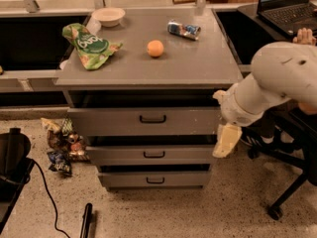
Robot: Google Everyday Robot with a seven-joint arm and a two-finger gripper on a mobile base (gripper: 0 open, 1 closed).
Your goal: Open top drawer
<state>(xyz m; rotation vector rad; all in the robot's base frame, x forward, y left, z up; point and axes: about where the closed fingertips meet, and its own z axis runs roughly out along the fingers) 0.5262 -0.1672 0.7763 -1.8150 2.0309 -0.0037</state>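
Top drawer (109,122) is sitting in the middle of the frame, directly under the counter (198,68). It is showing a flat, matte grey front with pale scuff specks and a small black loop handle (152,118) at its centre. A dark gap is running between its upper edge and the counter slab. Below it, the middle drawer (198,154) and the bottom drawer (188,179) are showing narrower, shallower grey fronts with similar black handles.

The gripper (226,142) is hanging at the centre right of the frame, just beside the right end of the top drawer and well apart from its handle. It is showing as a pale cream, tapering shape under the smooth, rounded white arm (277,78). It is spread open.

On the smooth grey counter, a round orange (155,48) is resting near the middle. A crinkled green bag (89,44) is lying at the upper left beside a shallow pale bowl (108,16). A small can (183,29) is lying on its side towards the back. Crumpled snack wrappers (62,143) are lying on the speckled floor (208,217) at the lower left.
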